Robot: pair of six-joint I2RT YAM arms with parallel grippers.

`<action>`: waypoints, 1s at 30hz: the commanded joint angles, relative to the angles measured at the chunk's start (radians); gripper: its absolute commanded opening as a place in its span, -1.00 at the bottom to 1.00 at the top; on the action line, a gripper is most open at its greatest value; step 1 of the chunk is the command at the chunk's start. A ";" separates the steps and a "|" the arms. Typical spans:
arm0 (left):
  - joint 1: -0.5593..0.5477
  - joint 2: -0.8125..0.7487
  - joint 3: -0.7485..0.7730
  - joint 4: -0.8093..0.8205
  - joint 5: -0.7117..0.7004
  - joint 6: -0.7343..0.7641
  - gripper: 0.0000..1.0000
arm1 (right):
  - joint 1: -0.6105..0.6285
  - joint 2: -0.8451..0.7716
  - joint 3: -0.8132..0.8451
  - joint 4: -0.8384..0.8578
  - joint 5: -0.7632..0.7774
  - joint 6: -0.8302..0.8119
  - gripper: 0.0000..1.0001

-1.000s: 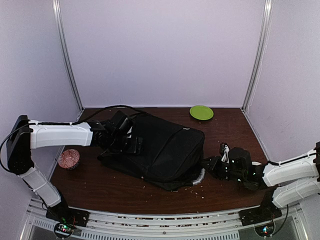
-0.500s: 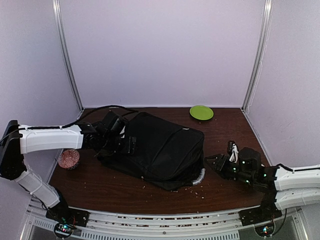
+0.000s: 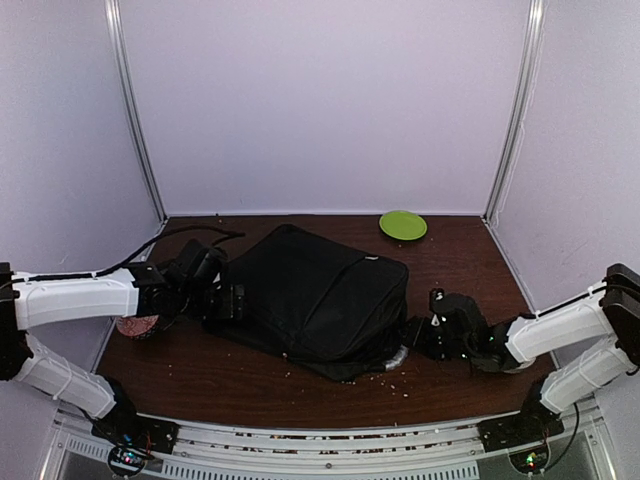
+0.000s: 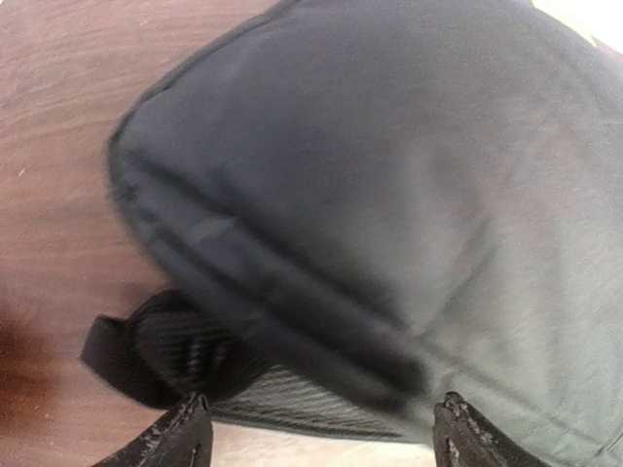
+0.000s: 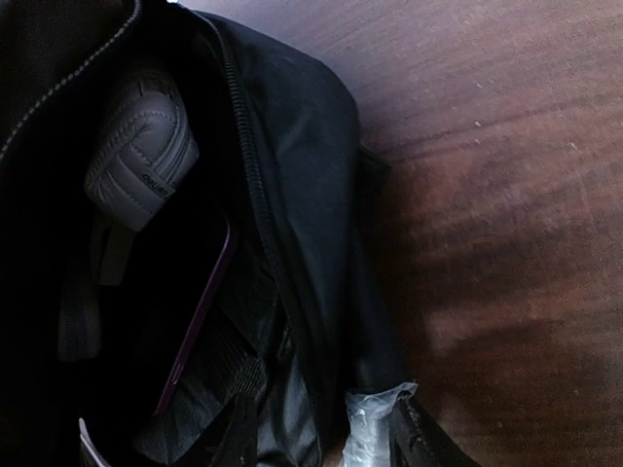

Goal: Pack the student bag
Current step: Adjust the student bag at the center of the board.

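The student bag (image 3: 320,295) is a large black backpack lying on its side mid-table. Its open mouth with the silvery rim (image 3: 400,352) faces right. My left gripper (image 3: 233,300) is open at the bag's left end, and in the left wrist view (image 4: 321,443) its jaws stand wide apart in front of the black fabric (image 4: 389,175) and a strap (image 4: 146,350). My right gripper (image 3: 414,335) is open at the bag's mouth. In the right wrist view (image 5: 329,440) the zipper edge (image 5: 282,292) and a clear plastic scrap (image 5: 375,413) lie between its fingers. Inside lie a grey pouch (image 5: 141,146) and a purple-edged flat item (image 5: 200,311).
A green plate (image 3: 403,224) sits at the back right. A reddish patterned round object (image 3: 132,324) lies at the left edge, partly behind my left arm. Small crumbs (image 3: 398,378) dot the table in front of the bag. Walls close in on three sides.
My left gripper has drawn back leftward off the top of the bag to its left end. My right gripper pulled away to the right, then came back to the bag's mouth.
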 commanded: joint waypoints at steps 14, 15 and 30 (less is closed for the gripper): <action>0.024 -0.049 -0.066 0.081 0.057 -0.024 0.61 | -0.125 0.121 0.323 -0.217 -0.056 -0.242 -1.00; 0.024 -0.046 -0.070 0.090 0.065 -0.029 0.60 | -0.138 0.131 0.356 -0.254 -0.060 -0.266 -1.00; 0.024 -0.134 -0.103 0.064 0.067 -0.093 0.70 | -0.203 0.184 0.580 -0.477 -0.099 -0.391 -0.01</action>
